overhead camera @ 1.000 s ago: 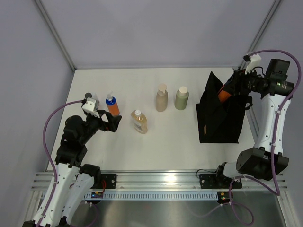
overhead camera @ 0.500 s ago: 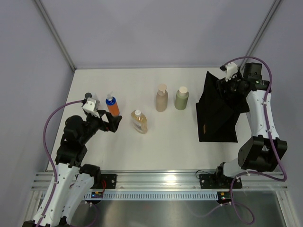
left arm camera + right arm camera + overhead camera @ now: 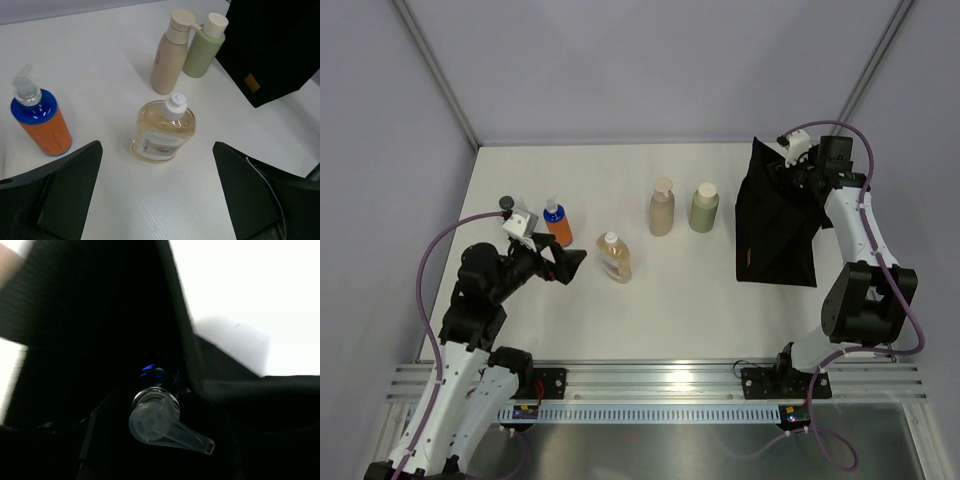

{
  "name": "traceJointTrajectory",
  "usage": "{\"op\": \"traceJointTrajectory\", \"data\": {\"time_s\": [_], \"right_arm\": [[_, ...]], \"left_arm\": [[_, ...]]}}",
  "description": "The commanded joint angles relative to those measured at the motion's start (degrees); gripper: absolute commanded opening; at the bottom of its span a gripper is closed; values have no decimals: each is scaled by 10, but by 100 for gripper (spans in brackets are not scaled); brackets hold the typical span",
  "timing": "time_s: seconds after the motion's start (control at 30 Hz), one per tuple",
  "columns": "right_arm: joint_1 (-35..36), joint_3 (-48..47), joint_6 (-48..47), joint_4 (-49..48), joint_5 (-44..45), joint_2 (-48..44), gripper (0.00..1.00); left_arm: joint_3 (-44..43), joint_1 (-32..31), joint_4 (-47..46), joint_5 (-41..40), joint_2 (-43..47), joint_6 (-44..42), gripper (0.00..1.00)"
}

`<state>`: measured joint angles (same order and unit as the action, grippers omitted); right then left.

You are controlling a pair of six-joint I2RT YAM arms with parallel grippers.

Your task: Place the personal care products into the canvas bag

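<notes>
**QA:** What changed?

**Op:** A second ago I had the orange bottle [image 3: 159, 421] held up over the canvas bag [image 3: 775, 235]. Now my right gripper [image 3: 786, 172] is down at the bag mouth, and the bag has leaned and slid a bit left.

**QA:** Released?

**Op:** Can't tell. The right wrist view shows only its clear pump and a bit of blue cap, deep in the dark bag. No fingers show, so I can't say if I'm holding or letting go. I'd judge that bottle as good as in.

**QA:** What's left?

**Op:** Five on the table [image 3: 650, 310]: second orange bottle [image 3: 557, 222], amber pump [image 3: 614, 257], tan pump [image 3: 662, 208], olive-green bottle [image 3: 703, 207] and a grey-capped bottle.

**QA:** Left side?

**Op:** My left gripper [image 3: 570, 265] is spread wide and empty. It has crept toward the amber pump, near but not touching. The second orange bottle stands just beside that path. The bag's soft, so its mouth could fold shut.
</notes>
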<state>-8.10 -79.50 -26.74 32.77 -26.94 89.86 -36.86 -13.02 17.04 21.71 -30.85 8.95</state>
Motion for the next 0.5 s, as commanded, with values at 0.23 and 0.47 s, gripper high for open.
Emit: {"op": "traceJointTrajectory", "data": {"time_s": [0.23,0.47], "right_arm": [[5,-24,-37,111,-37,-63,89],[-11,-168,-89,283,-61,-100,100]], "left_arm": [[-15,-54,-72,76,-63,56,99],[-12,-67,-61,74,-61,48,99]]}}
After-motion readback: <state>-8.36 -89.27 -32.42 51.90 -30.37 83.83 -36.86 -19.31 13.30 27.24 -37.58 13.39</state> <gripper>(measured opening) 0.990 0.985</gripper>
